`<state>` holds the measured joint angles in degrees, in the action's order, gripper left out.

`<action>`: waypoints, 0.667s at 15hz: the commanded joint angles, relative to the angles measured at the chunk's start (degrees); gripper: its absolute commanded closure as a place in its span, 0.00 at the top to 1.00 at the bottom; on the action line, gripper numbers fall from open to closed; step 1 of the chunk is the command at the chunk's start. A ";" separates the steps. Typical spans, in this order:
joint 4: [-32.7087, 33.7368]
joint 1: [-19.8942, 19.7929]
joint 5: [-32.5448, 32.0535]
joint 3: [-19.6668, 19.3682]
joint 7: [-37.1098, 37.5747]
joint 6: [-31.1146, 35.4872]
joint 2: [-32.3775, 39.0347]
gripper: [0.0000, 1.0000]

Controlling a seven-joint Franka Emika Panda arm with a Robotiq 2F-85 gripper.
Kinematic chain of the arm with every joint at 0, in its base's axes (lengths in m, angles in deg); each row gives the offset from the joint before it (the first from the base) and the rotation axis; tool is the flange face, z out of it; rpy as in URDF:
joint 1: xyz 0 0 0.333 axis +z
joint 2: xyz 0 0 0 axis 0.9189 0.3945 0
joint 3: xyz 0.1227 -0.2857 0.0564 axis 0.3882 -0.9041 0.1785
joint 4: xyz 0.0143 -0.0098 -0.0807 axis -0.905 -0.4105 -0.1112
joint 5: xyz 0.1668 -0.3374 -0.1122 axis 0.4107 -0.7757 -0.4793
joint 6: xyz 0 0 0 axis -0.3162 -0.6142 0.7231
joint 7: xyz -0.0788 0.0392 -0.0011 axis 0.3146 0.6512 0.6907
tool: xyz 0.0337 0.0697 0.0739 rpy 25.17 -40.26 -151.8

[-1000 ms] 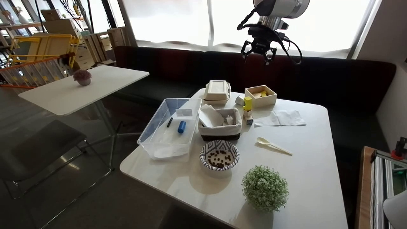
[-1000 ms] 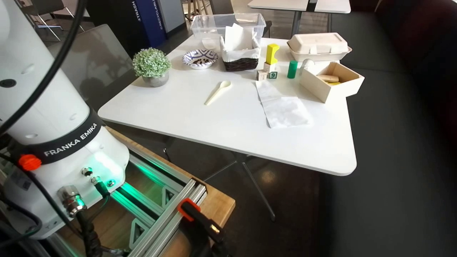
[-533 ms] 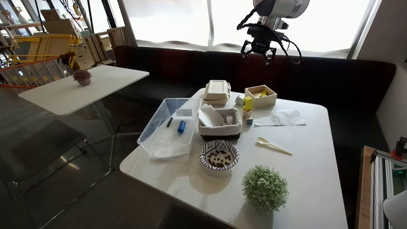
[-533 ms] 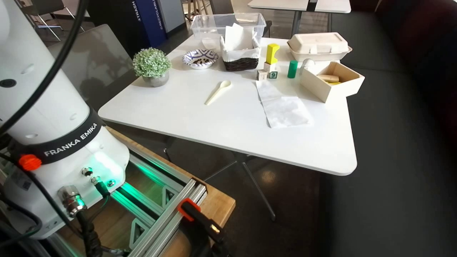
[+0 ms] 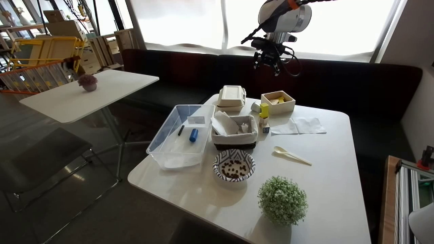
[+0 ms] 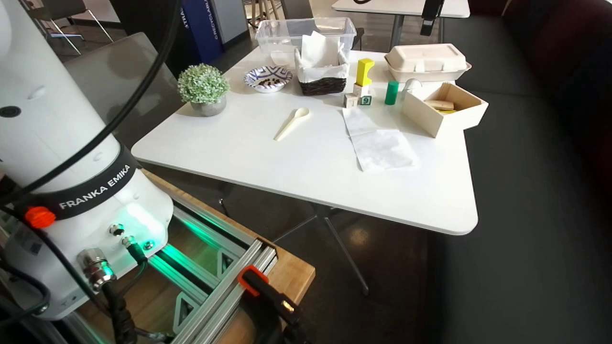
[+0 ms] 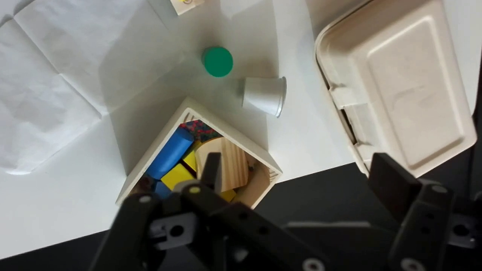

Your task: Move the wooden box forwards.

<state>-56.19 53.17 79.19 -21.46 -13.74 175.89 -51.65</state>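
The wooden box (image 5: pixel 278 107) is small, square, open-topped and pale. It stands near the table edge by the bench, and also shows in an exterior view (image 6: pixel 460 123). In the wrist view the box (image 7: pixel 229 135) is at lower middle, holding yellow and blue blocks and a pale wooden piece. My gripper (image 5: pixel 266 69) is open and empty, in the air above the box, apart from it. In the wrist view the gripper (image 7: pixel 295 162) has its left finger over the box and its right finger over the takeout container. Fingers hide the box's lower part there.
A takeout container (image 6: pixel 425 62), a white cup (image 7: pixel 265 94) and a green cylinder (image 6: pixel 391 93) are near the box. Stacked blocks (image 6: pixel 363 79), a napkin (image 6: pixel 382 148), a lined basket (image 5: pixel 237 139), a clear bin (image 5: pixel 183 152), a bowl (image 5: pixel 234 169), a spoon (image 5: pixel 293 156) and a plant (image 5: pixel 282 201) share the table.
The arm and gripper have moved down and to the left in an exterior view, mostly in the last half second. The wooden box has not moved.
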 commanded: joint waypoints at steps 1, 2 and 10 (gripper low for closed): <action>9.52 -1.91 1.89 0.20 5.83 -0.20 9.63 1.00; 11.23 -2.59 2.31 0.33 7.05 -0.20 11.54 1.00; 22.76 -6.36 3.02 0.92 15.91 -0.94 23.12 1.00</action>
<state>-39.80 48.04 80.83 -21.28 -1.53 175.99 -33.37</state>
